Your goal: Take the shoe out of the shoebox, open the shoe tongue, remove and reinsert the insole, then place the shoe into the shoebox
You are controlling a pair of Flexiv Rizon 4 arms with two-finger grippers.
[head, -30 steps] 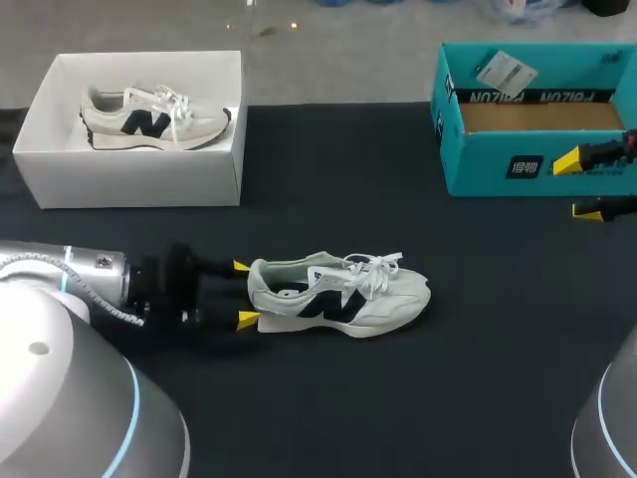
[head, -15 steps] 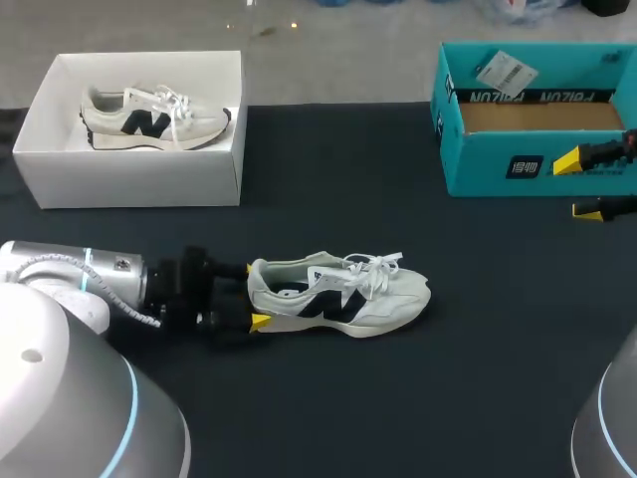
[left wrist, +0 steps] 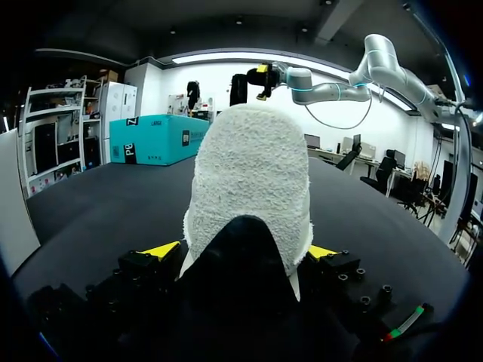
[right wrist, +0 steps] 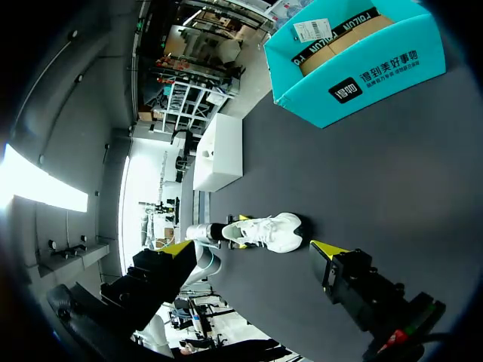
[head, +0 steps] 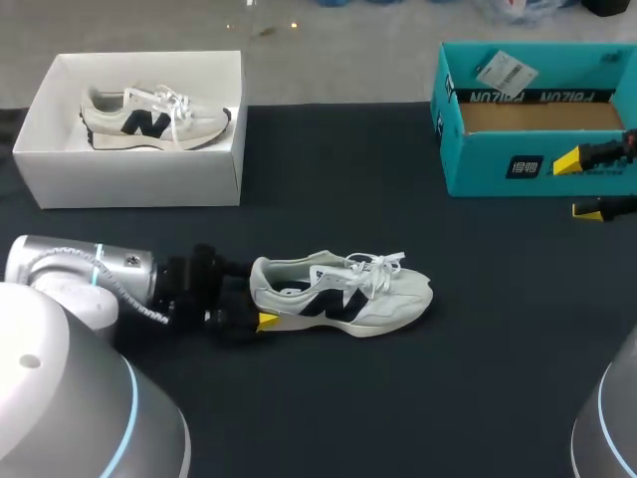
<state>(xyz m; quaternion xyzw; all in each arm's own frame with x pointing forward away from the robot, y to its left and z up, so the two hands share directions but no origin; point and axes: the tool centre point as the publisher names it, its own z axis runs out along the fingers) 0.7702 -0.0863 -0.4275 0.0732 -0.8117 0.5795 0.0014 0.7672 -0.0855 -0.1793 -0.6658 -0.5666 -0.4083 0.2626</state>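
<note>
A pale grey shoe (head: 343,294) with a dark side logo and white laces lies on its sole mid-table, toe to the right. My left gripper (head: 257,295) is open at its heel. In the left wrist view the heel (left wrist: 253,173) stands between the yellow fingertips (left wrist: 161,250), close to both; contact cannot be told. A white shoebox (head: 214,179) at the back left holds a second, matching shoe (head: 149,118). My right gripper (head: 579,186) hangs open and empty at the right edge, in front of a teal box (head: 498,164). From the right wrist view, the shoe (right wrist: 272,231) lies far ahead of the right gripper (right wrist: 253,253).
The teal box (right wrist: 355,72) at the back right is open, with a paper tag (head: 506,70) and a cardboard floor inside. Black cloth (head: 398,398) covers the table. Bare cloth lies in front of the shoe and between the two boxes.
My left gripper has slid right until the shoe's heel sits between its fingers, and the shoe has shifted slightly right. The right arm has not moved.
</note>
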